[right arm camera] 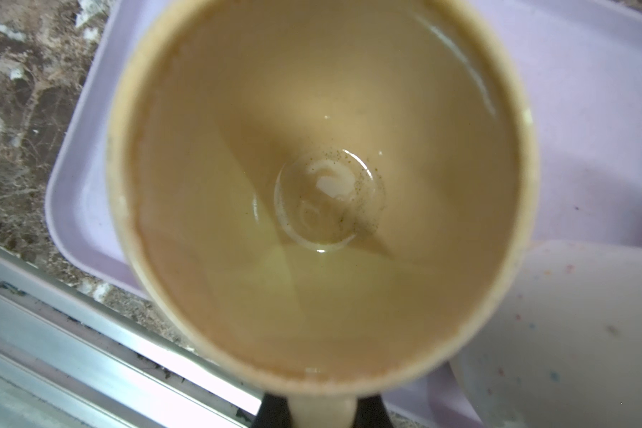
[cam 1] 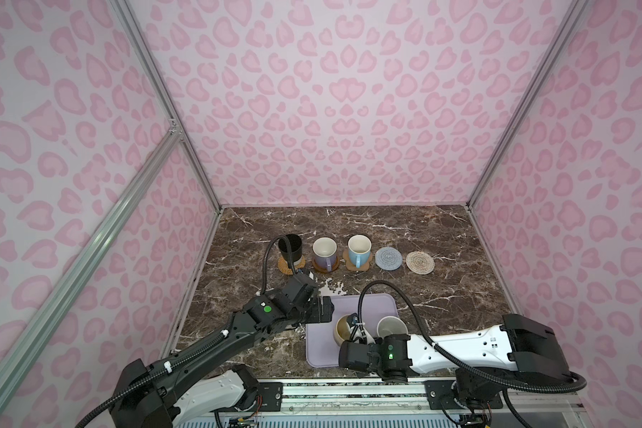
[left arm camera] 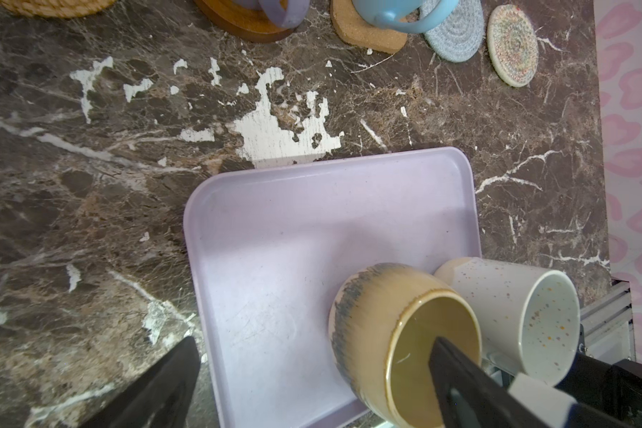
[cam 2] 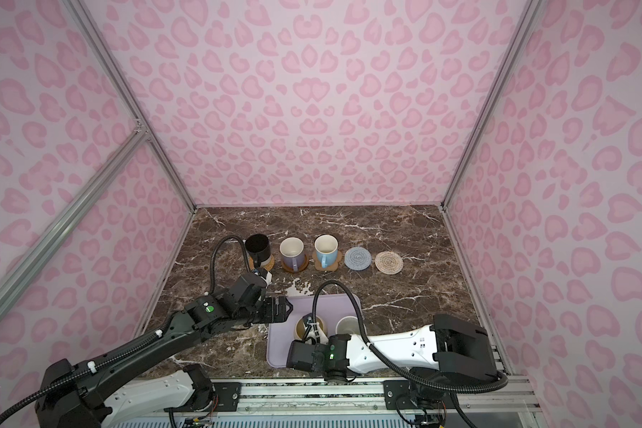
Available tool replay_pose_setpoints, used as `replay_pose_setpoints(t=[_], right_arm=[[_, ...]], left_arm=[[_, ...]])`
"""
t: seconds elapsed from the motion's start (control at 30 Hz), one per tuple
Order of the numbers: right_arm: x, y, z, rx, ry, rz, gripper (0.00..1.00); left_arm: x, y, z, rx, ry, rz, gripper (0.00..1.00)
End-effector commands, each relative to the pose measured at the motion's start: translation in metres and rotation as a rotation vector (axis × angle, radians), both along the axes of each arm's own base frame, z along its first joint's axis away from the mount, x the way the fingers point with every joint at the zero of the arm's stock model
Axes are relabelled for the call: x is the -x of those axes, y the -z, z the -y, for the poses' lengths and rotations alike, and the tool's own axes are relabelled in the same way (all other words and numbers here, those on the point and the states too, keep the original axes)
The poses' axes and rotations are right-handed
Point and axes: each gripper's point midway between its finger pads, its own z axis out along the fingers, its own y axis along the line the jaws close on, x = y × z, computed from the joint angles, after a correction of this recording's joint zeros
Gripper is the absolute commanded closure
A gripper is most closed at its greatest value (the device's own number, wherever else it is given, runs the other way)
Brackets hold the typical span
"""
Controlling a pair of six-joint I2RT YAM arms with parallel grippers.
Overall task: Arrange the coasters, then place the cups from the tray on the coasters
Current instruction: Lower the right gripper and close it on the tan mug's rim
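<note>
Five coasters lie in a row at the back. The black cup (cam 1: pixel 290 246) stands on the rattan coaster (cam 1: pixel 285 267), the lavender cup (cam 1: pixel 324 252) on the dark brown coaster (cam 1: pixel 328 268), and the light blue cup (cam 1: pixel 359 250) on the paw coaster (cam 1: pixel 348 265). The grey-blue coaster (cam 1: pixel 389 257) and cream coaster (cam 1: pixel 420 262) are bare. On the lavender tray (cam 1: pixel 371 305) are the yellow-beige cup (cam 1: pixel 343 329) and the speckled white cup (cam 1: pixel 391 327). My right gripper (right arm camera: pixel 323 411) is shut on the yellow-beige cup's handle. My left gripper (cam 1: pixel 326 309) hangs open and holds nothing, over the tray's far left corner.
Pink patterned walls close in the marble table (cam 1: pixel 441 296) on three sides. A metal rail (cam 1: pixel 349 392) runs along the front edge right in front of the tray. White worn patches (left arm camera: pixel 282 126) mark the marble between the tray and the coaster row.
</note>
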Motion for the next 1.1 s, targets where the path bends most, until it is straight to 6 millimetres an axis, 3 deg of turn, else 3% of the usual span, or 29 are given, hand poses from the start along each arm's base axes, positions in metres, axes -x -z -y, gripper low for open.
replay_pose_setpoints(t=[0.0,0.47,1.07], right_arm=[[-0.004,-0.002,-0.004,-0.004,-0.002,0.027,0.99],[-0.018,-0.011,-0.01,-0.052,0.016,0.046,1.0],[-0.029,-0.029,-0.008,-0.082,0.023,0.119,1.0]], left_arm=[[-0.002,-0.002,-0.002,0.007,-0.02,0.016,0.01],[-0.006,-0.01,-0.008,0.014,-0.066,0.043,0.03],[-0.012,-0.045,-0.002,0.107,-0.079,0.116,0.02]])
